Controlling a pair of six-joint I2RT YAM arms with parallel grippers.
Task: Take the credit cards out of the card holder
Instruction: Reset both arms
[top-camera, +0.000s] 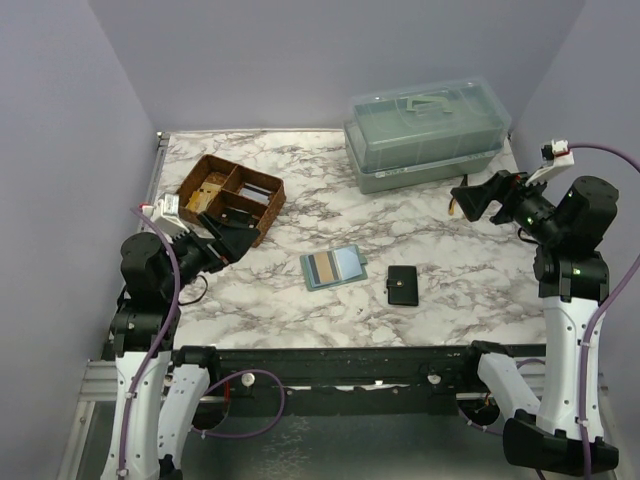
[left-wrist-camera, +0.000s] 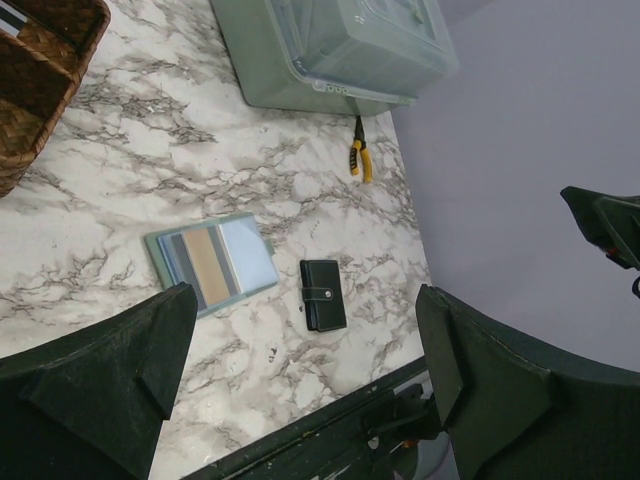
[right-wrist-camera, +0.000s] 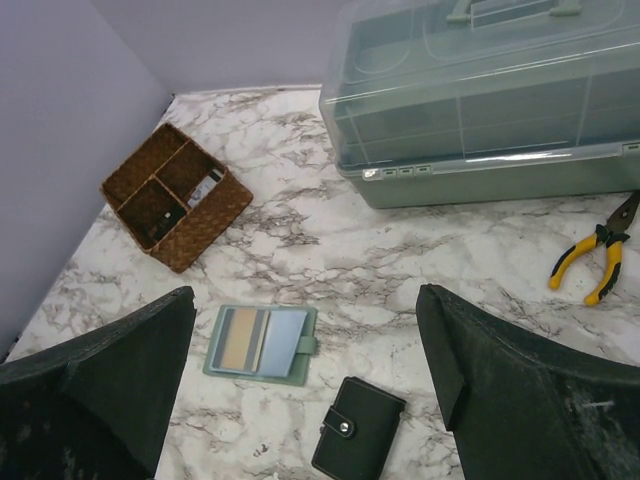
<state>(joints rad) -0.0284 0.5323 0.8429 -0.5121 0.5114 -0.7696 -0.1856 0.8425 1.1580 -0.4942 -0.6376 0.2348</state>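
**Spotter:** Two claws, where are they?

**Me:** My left gripper (top-camera: 238, 238) hangs spread wide, empty. The card holder (top-camera: 308, 272) lies open just right of it, long axis across the table, credit cards (top-camera: 322, 267) tucked inside. My right gripper (top-camera: 468, 198), also spread and empty, sits farther off. Left's nearer, I'd say.
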